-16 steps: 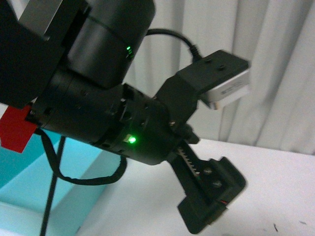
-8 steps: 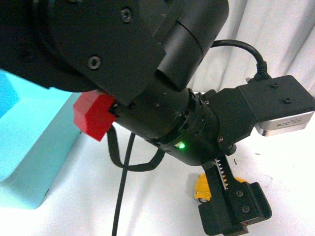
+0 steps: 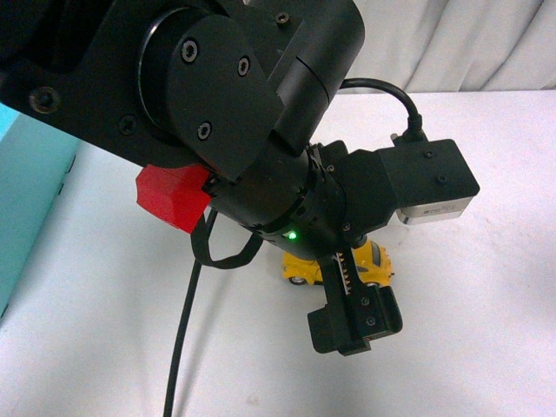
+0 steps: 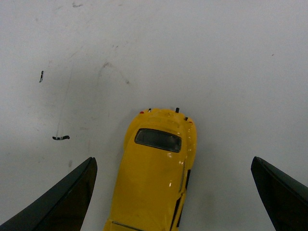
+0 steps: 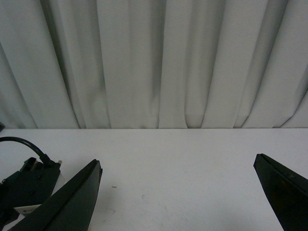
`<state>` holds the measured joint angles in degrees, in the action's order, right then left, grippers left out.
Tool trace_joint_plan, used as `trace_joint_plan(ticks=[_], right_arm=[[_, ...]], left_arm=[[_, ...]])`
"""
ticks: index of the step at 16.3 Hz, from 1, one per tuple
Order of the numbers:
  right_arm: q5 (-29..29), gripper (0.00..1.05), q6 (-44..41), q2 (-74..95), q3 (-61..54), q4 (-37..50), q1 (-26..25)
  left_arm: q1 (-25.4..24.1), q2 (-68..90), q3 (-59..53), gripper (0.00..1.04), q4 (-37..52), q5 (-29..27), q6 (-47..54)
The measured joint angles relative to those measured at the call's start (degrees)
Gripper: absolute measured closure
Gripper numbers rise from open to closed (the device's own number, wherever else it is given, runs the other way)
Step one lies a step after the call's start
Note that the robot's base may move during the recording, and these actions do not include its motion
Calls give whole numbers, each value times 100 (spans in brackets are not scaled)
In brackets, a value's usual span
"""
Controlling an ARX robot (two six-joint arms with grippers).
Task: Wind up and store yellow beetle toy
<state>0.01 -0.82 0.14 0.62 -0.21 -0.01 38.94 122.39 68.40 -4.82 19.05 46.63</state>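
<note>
The yellow beetle toy (image 3: 376,263) stands on the white table, partly hidden behind my left arm in the front view. My left gripper (image 3: 352,326) hangs over it, open. In the left wrist view the toy (image 4: 156,173) lies between the two spread fingers, touching neither, its dark window toward the far side; the left gripper (image 4: 175,197) is wide open and empty. My right gripper (image 5: 178,197) is open and empty over bare table, facing the curtain. It does not show in the front view.
A teal box (image 3: 26,182) stands at the far left of the table. A white curtain (image 5: 154,62) hangs behind the table. The left arm's black cable (image 3: 187,321) hangs to the table. Small dark marks (image 4: 61,138) dot the tabletop.
The front camera's view has tilted down. My left arm has shifted and its gripper now hangs directly over the toy, which shows more fully than half a second ago.
</note>
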Motion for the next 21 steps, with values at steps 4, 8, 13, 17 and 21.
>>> trace_joint_plan(ticks=[4, 8, 13, 17, 21], right_arm=[[0, 7, 0, 0, 0, 0, 0], [0, 7, 0, 0, 0, 0, 0], [0, 7, 0, 0, 0, 0, 0], [0, 7, 0, 0, 0, 0, 0], [0, 7, 0, 0, 0, -2, 0]], left_arm=[[20, 479, 280, 7, 24, -201, 240], [-20, 498, 317, 26, 0, -249, 339], [-48, 509, 323, 57, -24, -251, 365], [-74, 378, 278, 59, 2, -212, 291], [-424, -678, 234, 60, -22, 284, -579]])
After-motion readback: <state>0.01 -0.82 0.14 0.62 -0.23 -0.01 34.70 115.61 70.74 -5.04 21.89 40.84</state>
